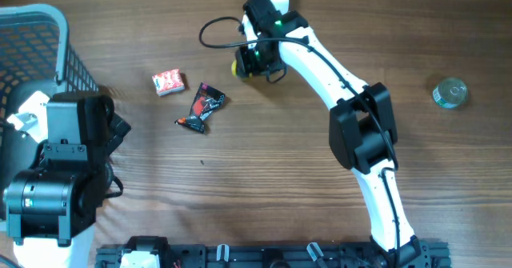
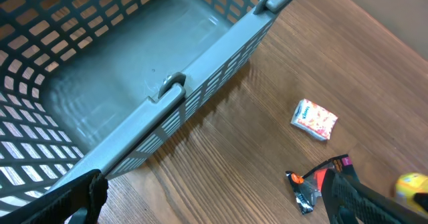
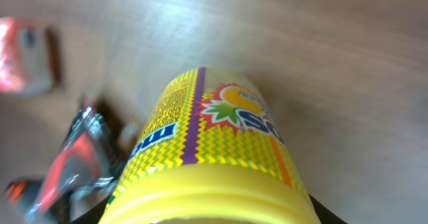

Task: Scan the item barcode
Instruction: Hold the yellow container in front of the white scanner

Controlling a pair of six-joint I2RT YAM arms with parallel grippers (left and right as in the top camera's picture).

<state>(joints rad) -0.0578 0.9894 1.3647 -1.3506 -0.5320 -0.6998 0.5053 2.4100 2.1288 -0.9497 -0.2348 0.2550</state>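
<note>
A: Right jaws?
B: Closed around the yellow bottle (image 1: 244, 62), in the far half of the tabletop (image 1: 264, 188), about centre. I can't tell whether it is lifted or resting on the wood.

A: Left jaws?
B: Spread wide and holding nothing. They hang by the middle of the basket's right side.

A: Barcode?
B: Not confirmed. The wrist view shows a patch of dense print (image 3: 170, 103) on the label, too blurred to call. I can't pick out a scanner in any view either.

A: Risks from here?
B: First, the wrong face gets presented. The label wraps right round, so the code may sit under a finger or point away, and the scan would fail. Second, slip. The body is round and smooth and is held across its width, so it could rotate or slide out on a quick wrist turn.

A: Clutter?
B: A black cable loop (image 1: 216, 32) sits just beside the right wrist, and a swing to that side could snag it. The dark wrapper (image 1: 202, 108) and the red packet (image 1: 168, 82) lie near, toward the basket. A low sweep would shove them.

A: Anything else?
B: A clear disc (image 1: 450, 92) far right, well apart. No concern.
</note>
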